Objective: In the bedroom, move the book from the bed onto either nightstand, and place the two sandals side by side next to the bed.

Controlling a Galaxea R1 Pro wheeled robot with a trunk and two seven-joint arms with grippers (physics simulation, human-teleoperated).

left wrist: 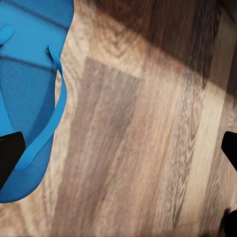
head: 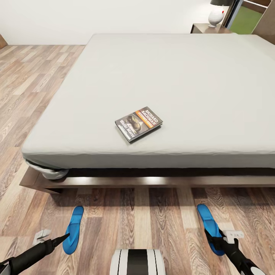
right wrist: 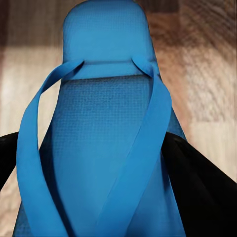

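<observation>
The book, dark-covered with an orange band, lies flat on the grey mattress near the front edge of the bed. One blue sandal lies on the wood floor in front of the bed; the other, well apart from it, is held above the floor in my right gripper. Just right of the left sandal, my left gripper is open over bare floor, one finger over the sandal's edge. My right gripper is over the near end of the right sandal, its black fingers pressed against both sides.
A dark nightstand with a white lamp stands at the far right corner of the bed, beside a window. Open wood floor runs along the bed's left side and between the sandals. My white base sits at the bottom centre.
</observation>
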